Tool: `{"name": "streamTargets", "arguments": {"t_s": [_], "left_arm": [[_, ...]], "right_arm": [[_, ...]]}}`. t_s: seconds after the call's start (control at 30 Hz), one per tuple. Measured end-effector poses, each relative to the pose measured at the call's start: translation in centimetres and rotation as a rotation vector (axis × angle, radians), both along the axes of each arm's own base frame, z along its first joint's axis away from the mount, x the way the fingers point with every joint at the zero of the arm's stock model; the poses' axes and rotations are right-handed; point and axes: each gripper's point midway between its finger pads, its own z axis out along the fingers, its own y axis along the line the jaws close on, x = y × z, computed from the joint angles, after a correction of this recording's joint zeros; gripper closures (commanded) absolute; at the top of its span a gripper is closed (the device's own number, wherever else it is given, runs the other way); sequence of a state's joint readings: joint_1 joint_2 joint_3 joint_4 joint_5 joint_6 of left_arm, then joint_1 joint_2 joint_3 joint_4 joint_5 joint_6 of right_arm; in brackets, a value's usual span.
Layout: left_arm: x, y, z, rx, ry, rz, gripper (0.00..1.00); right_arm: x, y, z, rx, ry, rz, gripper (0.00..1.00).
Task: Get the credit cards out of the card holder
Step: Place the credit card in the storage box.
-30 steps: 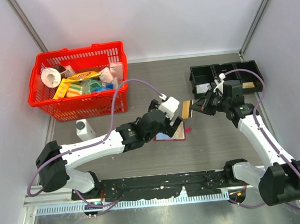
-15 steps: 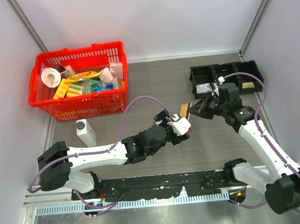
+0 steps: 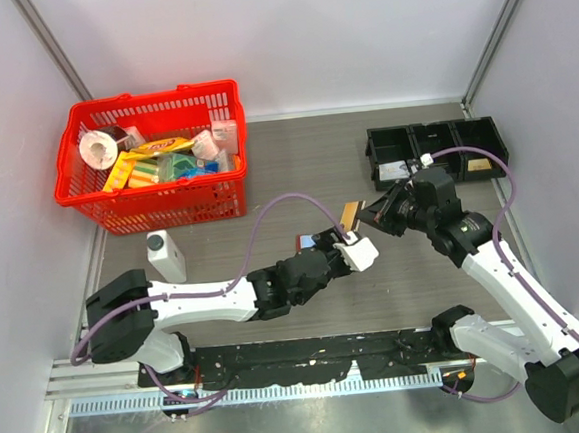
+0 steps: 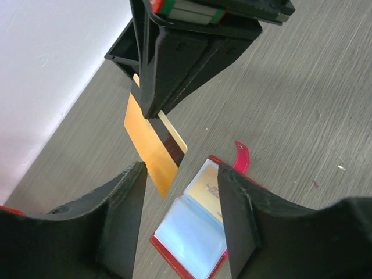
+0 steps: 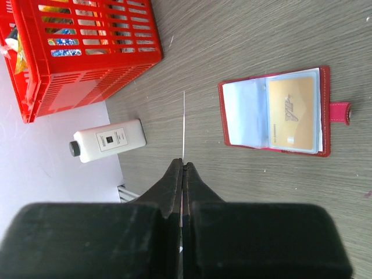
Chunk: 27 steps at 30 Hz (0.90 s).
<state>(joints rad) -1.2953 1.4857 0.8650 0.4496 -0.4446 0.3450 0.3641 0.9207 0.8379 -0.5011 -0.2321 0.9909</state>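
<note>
Card [image 4: 150, 152]: thin gold rectangle

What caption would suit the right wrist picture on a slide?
Shut jaws hold one card edge-on, clear of the open card holder with a tan card still pocketed.

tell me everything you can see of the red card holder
The card holder is a small red wallet lying open and flat on the grey table. Inside are pale blue clear sleeves; one holds a gold card, the other looks empty. A red snap tab sticks out from one edge. Nothing else touches it.
</note>
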Motion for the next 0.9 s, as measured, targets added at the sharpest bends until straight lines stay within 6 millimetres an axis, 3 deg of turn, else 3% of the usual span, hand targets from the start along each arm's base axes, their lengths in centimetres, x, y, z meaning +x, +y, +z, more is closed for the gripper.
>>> {"name": "streamTargets", "arguments": {"t_s": [0.2, 0.27, 0.37, 0.43, 0.47, 0.6, 0.77, 0.9], "left_arm": [[0.5, -0.1, -1.7, 0.052, -0.017, 0.026, 0.79], [0.7, 0.0, -1.6, 0.052, -0.022, 0.038, 0.98], [0.9, 0.3, -1.5, 0.043, -0.019, 0.061, 1.00], [1.0, 0.6, -1.5, 0.033, -0.008, 0.081, 1.00], [1.0, 0.7, -1.5, 0.027, 0.000, 0.090, 1.00], [0.7, 1.3, -1.7, -0.027, 0.063, 0.110, 1.00], [1.8, 2.5, -0.7, -0.189, 0.227, 0.166, 1.00], [5.5, 5.6, 0.8, -0.431, 0.406, 0.252, 1.00]], "right_arm": [[0.1, -0.1, -0.1, 0.001, 0.009, -0.028, 0.99], [0.1, -0.1, -0.2, 0.004, 0.016, -0.032, 0.99], [0.2, 0.0, -0.3, 0.010, 0.017, -0.040, 0.97], [0.3, 0.2, -0.6, 0.025, 0.020, -0.047, 0.81], [0.4, 0.3, -0.7, 0.037, 0.017, -0.049, 0.69], [0.7, 0.9, -0.4, 0.076, -0.033, -0.044, 0.47], [1.7, 1.0, 2.8, 0.115, -0.183, -0.043, 0.37], [2.2, 1.2, 6.0, 0.164, -0.354, -0.029, 0.35]]}}
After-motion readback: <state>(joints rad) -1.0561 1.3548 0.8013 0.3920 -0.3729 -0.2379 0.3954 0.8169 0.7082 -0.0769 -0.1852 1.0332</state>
